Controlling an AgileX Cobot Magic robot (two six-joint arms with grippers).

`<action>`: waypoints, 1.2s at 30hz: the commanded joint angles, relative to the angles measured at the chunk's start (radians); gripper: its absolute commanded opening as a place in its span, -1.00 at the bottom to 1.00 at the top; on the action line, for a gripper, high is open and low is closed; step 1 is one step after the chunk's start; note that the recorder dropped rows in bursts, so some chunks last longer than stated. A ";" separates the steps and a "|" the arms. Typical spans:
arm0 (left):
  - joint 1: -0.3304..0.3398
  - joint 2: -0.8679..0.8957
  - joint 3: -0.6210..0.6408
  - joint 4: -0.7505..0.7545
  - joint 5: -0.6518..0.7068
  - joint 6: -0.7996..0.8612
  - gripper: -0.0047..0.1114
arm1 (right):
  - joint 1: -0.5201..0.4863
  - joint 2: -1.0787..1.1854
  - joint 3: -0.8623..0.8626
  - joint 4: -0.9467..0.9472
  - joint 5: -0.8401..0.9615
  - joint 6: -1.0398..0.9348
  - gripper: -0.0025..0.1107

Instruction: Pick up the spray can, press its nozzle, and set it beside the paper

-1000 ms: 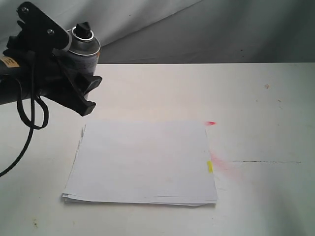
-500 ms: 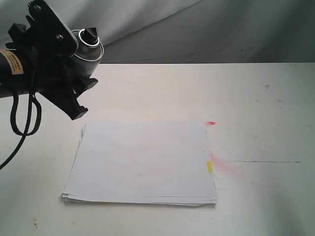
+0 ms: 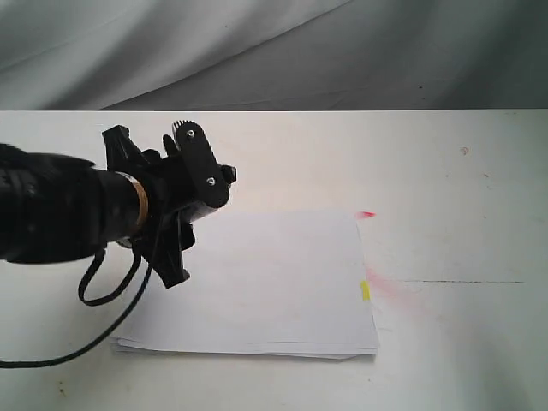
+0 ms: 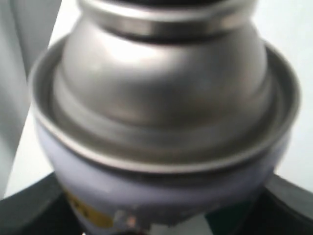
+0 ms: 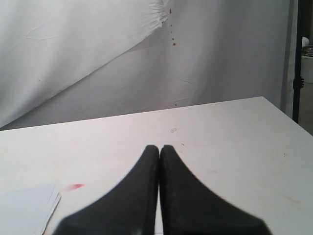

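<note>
Clamping spray can [image 4: 161,112], left fingers [image 4: 27,213], right fingers [image 5: 134,196] touching

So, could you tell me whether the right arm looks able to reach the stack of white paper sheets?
Probably yes. Its shut jaws hang over white table with the white paper stack's corner close by, nothing between; the black left arm overlaps only its other side.

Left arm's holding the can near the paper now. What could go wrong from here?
The left gripper hides the spray can in the exterior view, so its aim can't be checked; spray might miss the paper, like the red stain beside it.
The fingers clamp below the shoulder; a press could tilt it.
</note>
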 commanded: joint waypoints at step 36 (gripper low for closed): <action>-0.205 0.216 -0.013 0.632 0.491 -0.603 -0.92 | -0.005 -0.006 0.004 0.006 -0.005 -0.002 -0.96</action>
